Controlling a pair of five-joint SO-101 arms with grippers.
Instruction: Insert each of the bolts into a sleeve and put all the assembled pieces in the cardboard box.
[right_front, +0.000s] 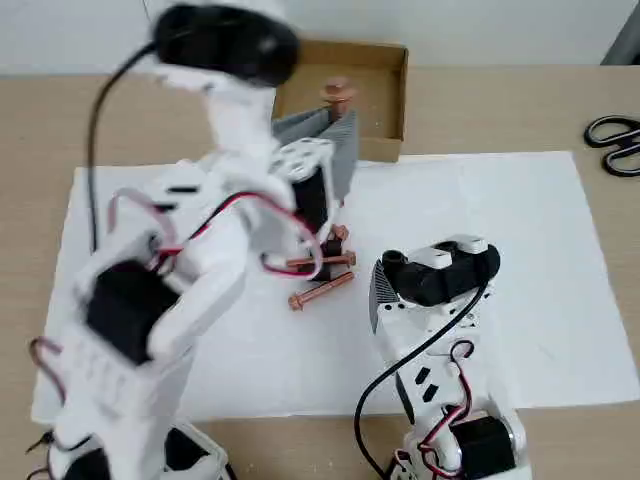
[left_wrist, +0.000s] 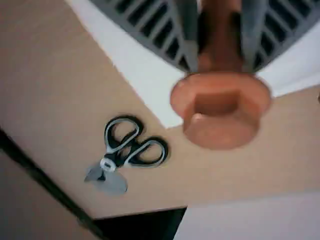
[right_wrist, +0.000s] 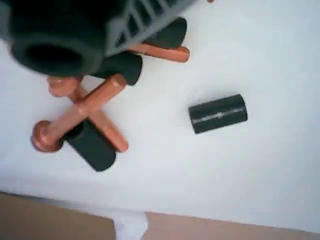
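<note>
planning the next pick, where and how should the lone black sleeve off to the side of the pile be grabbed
Grip the lone sleeve across its round body at mid-length, coming down from above. It lies on its side on the white paper, apart from the pile, so both curved flanks are free, and that grip leaves its ends clear.

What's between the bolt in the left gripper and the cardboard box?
Nothing visible. The left gripper holds the bolt head-up, raised right by the cardboard box at its front wall, with nothing between them. No sleeve shows on the bolt's shank, though.
</note>
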